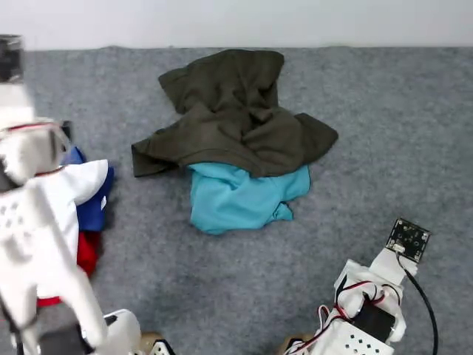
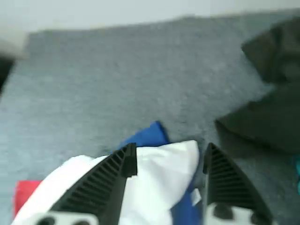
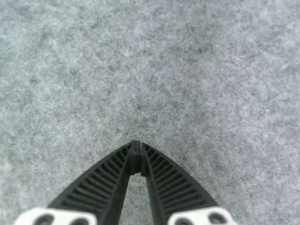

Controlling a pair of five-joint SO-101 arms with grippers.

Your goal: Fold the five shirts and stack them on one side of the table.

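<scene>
Between the fingers [image 2: 108, 183] of the left gripper [image 2: 169, 154], nothing is being squeezed. They are standing wide apart, and the white shirt [image 2: 154, 180] is lying below the gap. I cannot tell if they are touching it. The white shirt is sitting on top of a blue shirt [image 2: 147, 136], and a red shirt [image 2: 23, 194] is peeking out at the bottom of the pile. This pile is lying at the left side of the table [image 1: 384, 111].

The right gripper [image 3: 137, 145] is closed tight on nothing, and it is pointing down at bare grey cloth.

Out in the middle, an olive shirt [image 1: 236, 111] is lying all crumpled up, and it is partly covering a teal shirt [image 1: 236, 196], which is crumpled too. So it looks like three shirts are stacked and two are waiting.

To do this part well, the left gripper should be going across to the olive shirt with its fingers open. Then the olive shirt should be going first, since it is lying on top. It needs pulling flat before any folding.
</scene>
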